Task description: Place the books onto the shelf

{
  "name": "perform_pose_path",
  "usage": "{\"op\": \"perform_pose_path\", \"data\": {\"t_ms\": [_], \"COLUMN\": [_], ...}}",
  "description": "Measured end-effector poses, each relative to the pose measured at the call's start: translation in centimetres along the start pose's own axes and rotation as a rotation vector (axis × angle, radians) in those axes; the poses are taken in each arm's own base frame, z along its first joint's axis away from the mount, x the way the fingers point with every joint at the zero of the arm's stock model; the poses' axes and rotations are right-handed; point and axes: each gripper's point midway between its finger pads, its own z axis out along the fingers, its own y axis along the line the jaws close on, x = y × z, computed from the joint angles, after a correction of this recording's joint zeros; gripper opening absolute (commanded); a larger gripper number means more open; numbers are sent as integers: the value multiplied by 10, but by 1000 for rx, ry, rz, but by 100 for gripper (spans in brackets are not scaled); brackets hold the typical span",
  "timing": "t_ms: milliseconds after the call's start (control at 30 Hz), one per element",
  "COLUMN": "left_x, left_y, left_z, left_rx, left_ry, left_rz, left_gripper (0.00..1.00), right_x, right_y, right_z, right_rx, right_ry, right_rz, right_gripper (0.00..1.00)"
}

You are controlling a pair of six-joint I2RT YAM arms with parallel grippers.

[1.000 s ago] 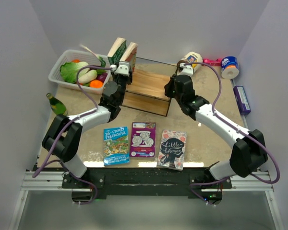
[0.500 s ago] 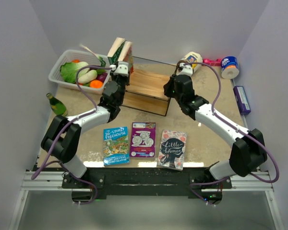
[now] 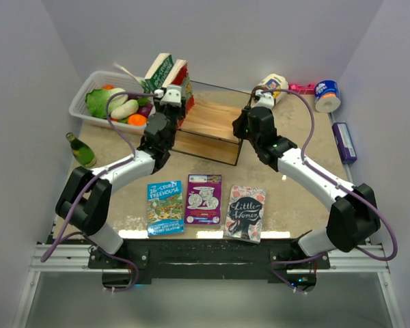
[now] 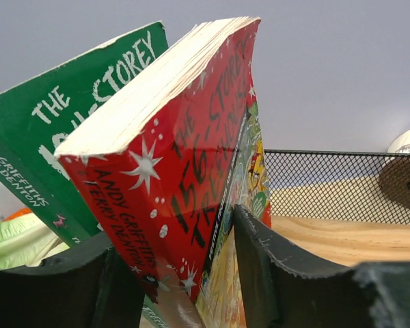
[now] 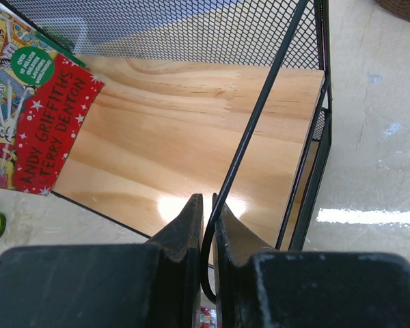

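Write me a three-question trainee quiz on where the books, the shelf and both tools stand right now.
1. True or false: the right tool is shut on a black frame wire of the shelf.
2. How many books lie flat on the table in front of the shelf? A) one B) three C) five
3. Fill in: the book standing between the left tool's fingers has a ___ cover.

Key: 1 true; 2 B; 3 red.
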Motion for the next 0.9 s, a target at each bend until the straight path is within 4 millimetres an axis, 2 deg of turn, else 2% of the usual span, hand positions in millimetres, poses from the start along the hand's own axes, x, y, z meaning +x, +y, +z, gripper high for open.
{"op": "perform_pose_path", "data": {"t_ms": [267,467,500,567,600,900], "left_x": [-10,-16,-18,-22,-23,-26], "left_y": [9,16,15,10,7,-1], "left_z": [-2,-3,-3,-4,-5,-6], "left_rx": [-33,-52,-45,-21,-8,0], "left_ry": [-8,-17,-22,-35,-38,-64], "left_rz": [8,23,28,35,46,178], "left_gripper": [58,29,17,9,0,0], "right_x": [0,0,0,0,0,0], "right_y": [0,0,0,0,1,1], "right_z": [0,0,0,0,0,1], "right_rx": [0,0,-1,-2,-4,-5], "right_ry": [0,0,1,1,1,-1], "right_rz": [0,0,0,0,0,2], "right_gripper": [0,0,0,0,0,0]}}
